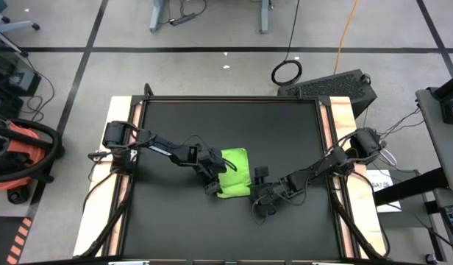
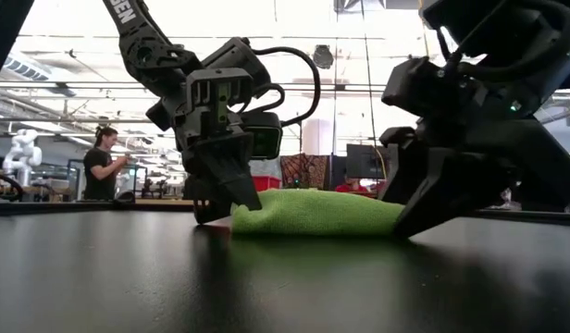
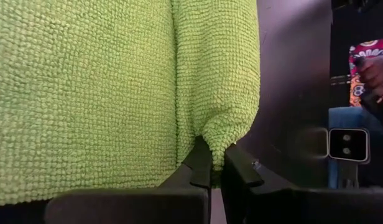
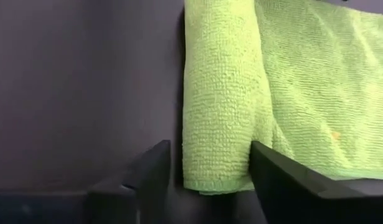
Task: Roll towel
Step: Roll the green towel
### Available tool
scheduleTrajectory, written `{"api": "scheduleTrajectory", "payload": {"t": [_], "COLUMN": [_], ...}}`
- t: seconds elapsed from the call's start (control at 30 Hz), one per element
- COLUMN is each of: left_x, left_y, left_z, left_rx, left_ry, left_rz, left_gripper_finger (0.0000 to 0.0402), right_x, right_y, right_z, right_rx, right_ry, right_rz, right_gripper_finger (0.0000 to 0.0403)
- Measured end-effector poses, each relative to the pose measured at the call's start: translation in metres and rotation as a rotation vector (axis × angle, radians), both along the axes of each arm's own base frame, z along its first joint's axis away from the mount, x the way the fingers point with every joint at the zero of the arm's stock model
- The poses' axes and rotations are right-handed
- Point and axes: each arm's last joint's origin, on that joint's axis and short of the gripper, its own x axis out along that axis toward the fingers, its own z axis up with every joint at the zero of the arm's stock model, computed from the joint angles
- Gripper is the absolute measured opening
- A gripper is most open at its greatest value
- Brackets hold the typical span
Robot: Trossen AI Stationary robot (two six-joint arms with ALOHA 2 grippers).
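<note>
With our left gripper [image 3: 210, 171] pinching the towel [image 1: 234, 174]'s rolled end, we should close the spread right gripper [image 4: 210, 171] evenly, probably straddling the roll.

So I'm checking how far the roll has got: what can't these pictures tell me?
- High view: the towel's rolled edge is partly hidden under the left gripper.
- Low view: the towel's ends sit behind both grippers; right gripper.
- Left wrist view: the towel runs off the frame.
- Number of turns: unclear anywhere.
</note>
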Motion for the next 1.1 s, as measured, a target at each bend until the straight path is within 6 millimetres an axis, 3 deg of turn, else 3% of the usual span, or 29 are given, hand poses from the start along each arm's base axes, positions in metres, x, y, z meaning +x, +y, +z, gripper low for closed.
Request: {"api": "scheduleTrajectory", "payload": {"t": [0.3, 0.5, 0.83, 1.1], "left_x": [0.0, -0.002, -0.002, -0.007], "left_y": [0.001, 0.001, 0.0, -0.033], "left_z": [0.0, 0.008, 0.034, 0.051], "left_rx": [-0.022, -0.013, 0.08, 0.372], "left_ry": [-0.001, -0.04, -0.198, -0.323], "left_rz": [-0.015, -0.043, -0.084, -0.143], "left_gripper_finger": [0.0019, 0.0074, 0.0208, 0.0223], "right_x": [0.006, 0.01, 0.016, 0.017], "right_y": [-0.007, -0.016, -0.035, -0.05], "right_z": [-0.001, -0.001, -0.001, -0.002], "right_rx": [0.084, 0.219, 0.514, 0.712], "right_ry": [-0.002, 0.021, 0.107, 0.184], "right_rz": [-0.01, -0.043, -0.026, -0.049], "right_gripper_finger": [0.0086, 0.0012, 0.0009, 0.0008]}}
